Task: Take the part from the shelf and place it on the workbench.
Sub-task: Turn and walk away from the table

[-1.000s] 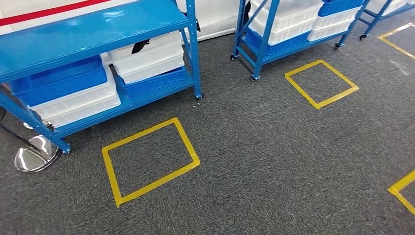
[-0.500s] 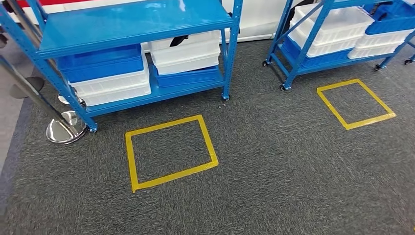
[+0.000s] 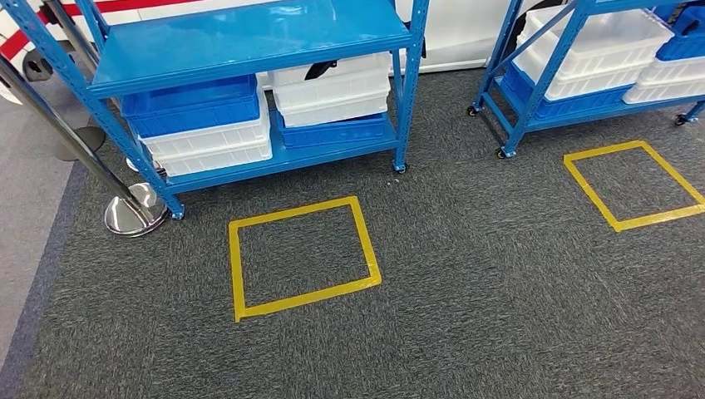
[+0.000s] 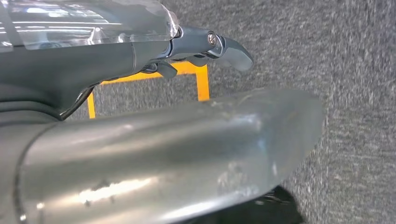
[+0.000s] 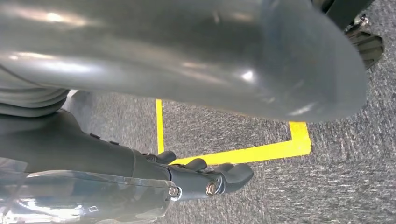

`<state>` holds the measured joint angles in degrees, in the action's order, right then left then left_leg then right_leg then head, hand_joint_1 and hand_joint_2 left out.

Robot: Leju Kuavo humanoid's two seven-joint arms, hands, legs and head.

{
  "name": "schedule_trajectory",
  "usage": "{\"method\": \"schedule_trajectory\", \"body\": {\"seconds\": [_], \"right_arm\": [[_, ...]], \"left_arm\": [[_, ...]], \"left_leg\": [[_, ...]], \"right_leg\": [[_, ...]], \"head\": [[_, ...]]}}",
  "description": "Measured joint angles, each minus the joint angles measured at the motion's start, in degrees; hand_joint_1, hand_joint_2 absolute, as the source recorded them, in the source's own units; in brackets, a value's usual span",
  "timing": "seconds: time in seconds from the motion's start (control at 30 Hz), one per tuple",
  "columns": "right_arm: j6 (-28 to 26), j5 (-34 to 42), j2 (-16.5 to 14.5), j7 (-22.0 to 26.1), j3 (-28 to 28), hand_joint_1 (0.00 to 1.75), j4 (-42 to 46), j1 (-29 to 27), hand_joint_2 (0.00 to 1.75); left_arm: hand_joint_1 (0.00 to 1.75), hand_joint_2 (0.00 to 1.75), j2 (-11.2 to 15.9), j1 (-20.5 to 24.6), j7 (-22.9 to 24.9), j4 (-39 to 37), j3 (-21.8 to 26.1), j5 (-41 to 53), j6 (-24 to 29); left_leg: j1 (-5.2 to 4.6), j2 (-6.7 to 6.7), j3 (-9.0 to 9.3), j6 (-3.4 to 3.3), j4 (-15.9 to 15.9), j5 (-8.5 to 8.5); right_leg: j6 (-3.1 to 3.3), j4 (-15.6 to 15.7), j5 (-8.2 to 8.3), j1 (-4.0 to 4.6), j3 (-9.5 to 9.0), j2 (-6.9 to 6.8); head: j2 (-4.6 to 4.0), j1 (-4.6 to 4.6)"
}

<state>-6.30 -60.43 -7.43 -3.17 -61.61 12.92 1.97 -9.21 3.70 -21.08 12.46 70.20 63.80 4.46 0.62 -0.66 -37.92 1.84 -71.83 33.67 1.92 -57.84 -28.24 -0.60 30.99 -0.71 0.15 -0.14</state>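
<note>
Head view shows the shelf [image 3: 249,50]; wrist views, both robot hands empty (fingers apart).

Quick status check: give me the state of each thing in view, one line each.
Near shelf: top level bare, stacked blue and white bins below.
Second shelf: loaded with bins.
Yellow floor square: nothing inside.
Left robot hand: hanging, holds nothing.
Right robot hand: hanging, holds nothing.

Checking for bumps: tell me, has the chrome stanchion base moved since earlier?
No. The chrome stanchion base keeps its place beside the blue metal shelf's front leg; the camera turned.
</note>
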Motion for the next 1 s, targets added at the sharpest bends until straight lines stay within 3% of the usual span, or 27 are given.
{"method": "schedule_trajectory", "body": {"seconds": [0.03, 0.07, 0.13, 0.2, 0.37, 0.43, 0.5, 0.53, 0.57, 0.6, 0.67, 0.73, 0.8, 0.87, 0.93, 1.0], "right_arm": [[-0.01, 0.0, 0.0, 0.01, -0.01, 0.0, 0.0, -0.02, 0.0], [-0.01, 0.0, 0.0, 0.01, -0.02, 0.0, 0.0, -0.02, 0.0], [-0.02, 0.0, 0.0, 0.01, -0.03, 0.0, 0.0, 0.0, 0.0], [0.07, 0.02, -0.02, 0.01, -0.05, 0.0, -0.01, 0.0, 0.0], [0.46, 0.17, -0.03, -0.05, -0.07, 0.0, -0.02, 0.08, 0.0], [0.47, 0.17, -0.02, -0.08, -0.08, 0.0, -0.02, 0.06, 0.0], [0.5, 0.19, -0.02, -0.08, -0.09, 0.0, -0.02, 0.05, 0.0], [0.51, 0.19, -0.02, -0.08, -0.09, 0.0, -0.02, 0.04, 0.0], [0.51, 0.2, -0.01, -0.08, -0.09, 0.0, -0.02, 0.0, 0.0], [0.51, 0.2, 0.02, -0.08, -0.1, 0.0, -0.02, -0.06, 0.0], [0.51, 0.21, 0.1, -0.08, -0.13, 0.0, -0.02, -0.22, 0.0], [0.51, 0.22, 0.15, -0.07, -0.22, 0.0, -0.03, -0.24, 0.0], [0.51, 0.22, 0.16, -0.05, -0.4, 0.0, -0.04, -0.22, 0.0], [0.51, 0.22, 0.18, -0.04, -0.61, 0.0, -0.04, -0.29, 0.0], [0.51, 0.22, 0.19, -0.04, -0.8, 0.0, -0.04, -0.26, 0.0], [0.51, 0.22, 0.2, -0.04, -0.91, 0.0, -0.03, -0.21, 0.0]], "left_arm": [[0.0, 0.0, -0.02, -0.04, -0.01, 0.0, 0.0, 0.0, 0.0], [0.0, 0.0, -0.04, -0.08, -0.01, 0.0, 0.0, 0.0, 0.0], [0.0, 0.0, -0.05, -0.14, -0.01, 0.0, 0.01, -0.01, 0.0], [0.0, 0.0, -0.04, -0.06, -0.01, 0.0, 0.03, -0.03, -0.01], [0.0, 0.0, -0.05, -0.2, -0.01, 0.0, 0.06, -0.05, -0.02], [0.0, 0.0, -0.08, -0.18, -0.01, 0.0, 0.07, -0.06, -0.04], [0.0, 0.0, -0.09, -0.14, -0.01, 0.0, 0.07, -0.07, -0.08], [0.0, 0.0, -0.1, -0.16, -0.01, 0.0, 0.07, -0.07, -0.1], [0.0, 0.0, -0.1, -0.19, -0.01, 0.0, 0.07, -0.07, -0.1], [0.0, 0.0, -0.12, -0.21, -0.01, 0.0, 0.07, -0.07, -0.1], [0.0, 0.0, -0.2, -0.25, -0.01, 0.0, 0.07, -0.07, -0.1], [0.0, 0.0, -0.25, -0.16, -0.03, 0.0, 0.08, -0.05, -0.1], [0.0, 0.0, -0.26, -0.1, -0.08, 0.0, 0.09, -0.04, -0.09], [0.0, 0.0, -0.27, -0.13, -0.15, 0.0, 0.09, -0.04, -0.1], [0.0, 0.0, -0.27, -0.07, -0.17, 0.0, 0.1, -0.04, -0.11], [0.0, 0.0, -0.29, -0.06, -0.17, 0.0, 0.11, -0.03, -0.11]], "left_leg": [[0.01, 0.14, -0.87, 0.06, -1.94, 0.28], [0.02, 0.23, -0.66, 0.03, -1.59, -0.6], [-0.02, 0.53, 2.71, -0.4, 5.14, -4.54], [-0.34, 1.1, 6.05, -1.06, 11.94, -6.7], [-0.4, 0.83, 7.73, -2.92, 15.07, -6.63], [-0.31, 0.69, 8.31, -3.4, 15.33, -6.73], [-0.37, 0.55, 8.38, -3.57, 15.27, -6.56], [-0.39, 0.44, 8.51, -3.57, 15.25, -6.41], [-0.38, 0.3, 8.74, -3.51, 15.23, -6.2], [-0.34, 0.12, 9.11, -3.36, 15.22, -5.94], [-0.3, -0.16, 9.91, -2.88, 15.2, -5.29], [-0.36, -0.31, 10.15, -2.19, 15.07, -4.67], [-0.44, -0.35, 10.43, -1.46, 14.56, -4.4], [-0.38, -0.2, 10.68, -0.89, 13.28, -3.66], [-0.23, 0.09, 8.52, -0.45, 8.9, -1.64], [-0.15, 0.24, 3.96, -0.06, 1.68, 1.1]], "right_leg": [[0.04, -0.02, -0.09, 0.07, -0.06, -0.25], [0.02, -0.03, -0.17, 0.1, -0.19, -0.43], [-0.16, -0.05, -0.42, 0.15, -0.62, -0.67], [-0.62, -0.16, -0.72, 0.35, -0.9, -0.87], [-2.31, -2.18, -0.78, 0.2, -0.8, -0.81], [-2.73, -6.68, -3.64, -0.03, 1.48, -0.02], [-3.14, -13.28, -6.75, -0.15, 5.42, 0.4], [-3.32, -15.31, -7.16, -0.22, 6.88, 0.44], [-3.44, -15.38, -6.35, -0.28, 7.42, 0.45], [-3.49, -13.3, -4.37, -0.34, 6.89, 0.45], [-3.25, -5.96, 0.22, -0.37, 4.14, 0.57], [-2.51, -1.65, 0.88, -0.08, 2.65, 0.7], [-1.55, -1.27, 0.19, 0.13, 2.42, 0.73], [-0.72, -1.0, 0.65, -0.04, 1.51, 0.62], [-0.07, -0.79, 0.24, -0.1, 0.67, 0.45], [0.3, -0.79, -0.4, 0.05, 0.17, 0.41]], "head": [[0.0, 0.01], [0.0, -0.01], [0.0, -0.01], [0.01, 0.0], [0.01, 0.08], [0.0, 0.31], [0.0, 0.48], [0.0, 0.48], [0.0, 0.49], [0.0, 0.5], [0.01, 0.54], [0.01, 0.65], [0.01, 0.7], [0.02, 0.6], [0.01, 0.32], [0.01, 0.11]]}}
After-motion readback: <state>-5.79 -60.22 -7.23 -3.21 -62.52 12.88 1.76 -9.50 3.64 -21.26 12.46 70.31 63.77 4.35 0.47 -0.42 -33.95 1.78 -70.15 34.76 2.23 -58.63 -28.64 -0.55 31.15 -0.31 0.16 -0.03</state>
